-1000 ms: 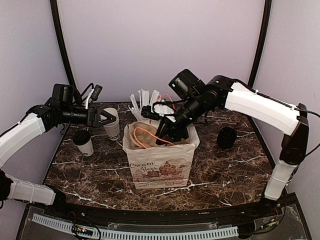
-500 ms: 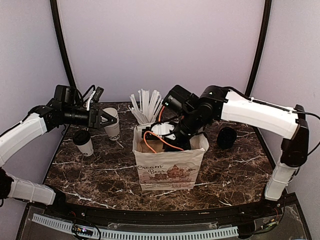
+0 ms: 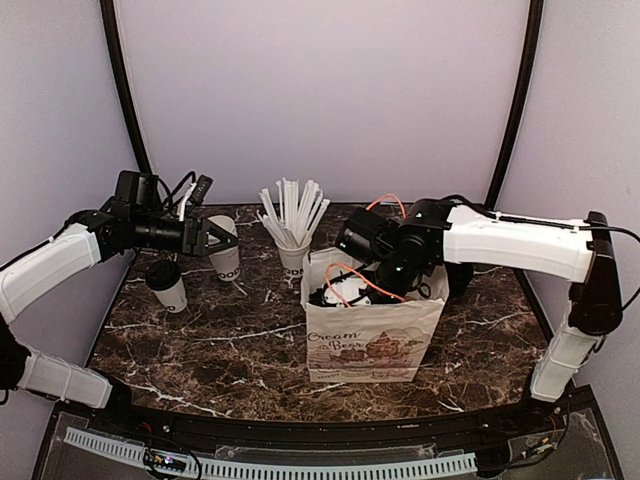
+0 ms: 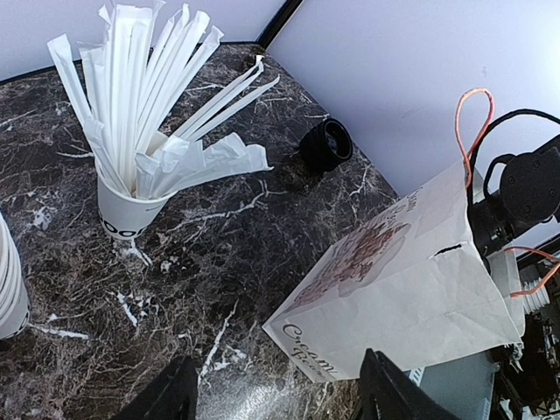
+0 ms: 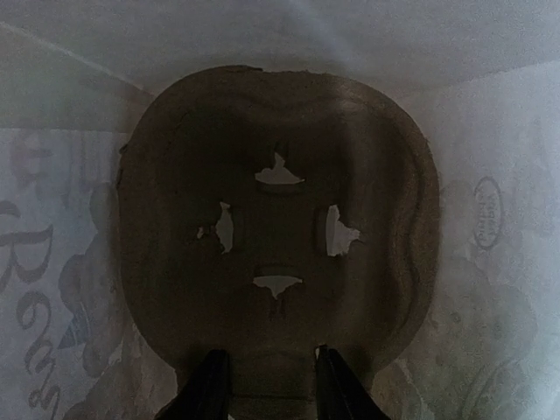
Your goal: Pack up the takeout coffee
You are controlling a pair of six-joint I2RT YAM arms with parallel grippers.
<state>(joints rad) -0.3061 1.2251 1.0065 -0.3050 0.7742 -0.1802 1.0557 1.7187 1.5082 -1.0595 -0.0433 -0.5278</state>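
Note:
The takeout coffee [image 3: 168, 285], a small white cup with a black lid, stands at the table's left. My left gripper [image 3: 215, 237] hovers open and empty behind it, next to the stacked lidless cups [image 3: 226, 250]. Its fingers frame the bottom of the left wrist view [image 4: 276, 402]. The white printed paper bag [image 3: 375, 335] stands upright at centre right and also shows in the left wrist view [image 4: 411, 280]. My right gripper [image 5: 269, 389] reaches down into the bag, part open above the near edge of a brown cardboard cup carrier [image 5: 276, 227] lying on the bag's bottom. Its fingers are hidden in the top view.
A white cup full of white straws [image 3: 293, 250] stands behind the bag's left side and shows in the left wrist view [image 4: 131, 206]. A stack of black lids [image 4: 325, 146] sits at the back right, partly behind my right arm in the top view [image 3: 458, 275].
The bag has slid to the right with my right gripper inside it. The right arm has dropped lower into the bag. The left arm has barely moved.

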